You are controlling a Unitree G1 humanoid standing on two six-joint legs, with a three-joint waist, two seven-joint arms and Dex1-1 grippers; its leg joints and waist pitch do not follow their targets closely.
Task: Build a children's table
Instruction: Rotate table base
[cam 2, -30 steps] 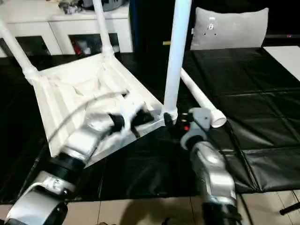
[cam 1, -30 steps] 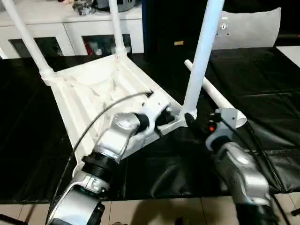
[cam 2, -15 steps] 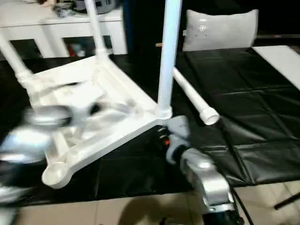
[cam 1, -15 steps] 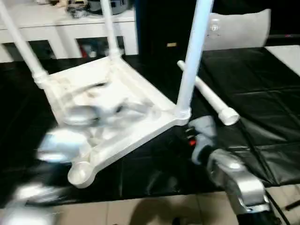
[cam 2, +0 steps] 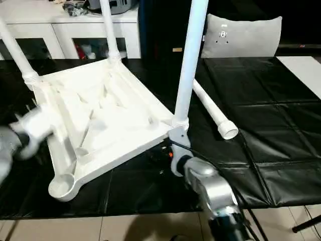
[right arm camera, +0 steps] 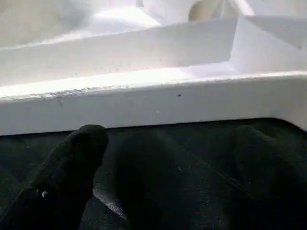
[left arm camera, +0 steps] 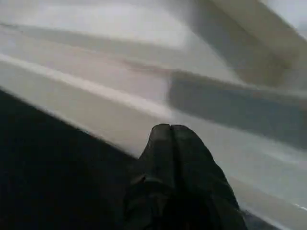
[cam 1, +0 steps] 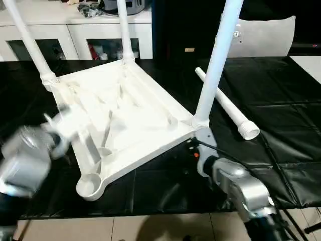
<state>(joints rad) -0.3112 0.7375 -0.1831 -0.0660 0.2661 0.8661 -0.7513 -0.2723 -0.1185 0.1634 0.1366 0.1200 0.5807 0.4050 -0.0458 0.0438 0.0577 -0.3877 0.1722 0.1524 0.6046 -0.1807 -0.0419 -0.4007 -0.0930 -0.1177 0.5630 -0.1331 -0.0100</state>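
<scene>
Table top (cam 1: 125, 113) lies upside down on the black sheet (cam 1: 281, 100), ribbed underside up, in the head views. Three legs stand in its corner sockets: one at the far left (cam 1: 30, 42), one at the far middle (cam 1: 124, 30), one at the near right (cam 1: 213, 65). The near-left socket (cam 1: 89, 185) has no leg in it — the fourth leg (cam 1: 226, 106) lies loose on the sheet, just right of the standing near-right leg. White cabinets (cam 1: 75, 37) stand behind, and a grey panel (cam 1: 263, 35) is at the back right. Left arm is a blur at the picture's left, beside the top's left edge. Right arm (cam 1: 241, 188) reaches in from the bottom right, its wrist close under the corner w/ the near-right leg.

Left wrist view: left gripper (left arm camera: 171, 132) is clenched, both fingertips (left arm camera: 160, 136) pressed together w/ nothing between them, just over the top's white rim where it meets the dark sheet.

Right wrist view: right gripper (right arm camera: 170, 158) is spread wide — one finger (right arm camera: 79, 153) sharp, the other (right arm camera: 264, 158) blurred — over the sheet, facing the top's side wall (right arm camera: 144, 108), apart from it, grasping nothing.
</scene>
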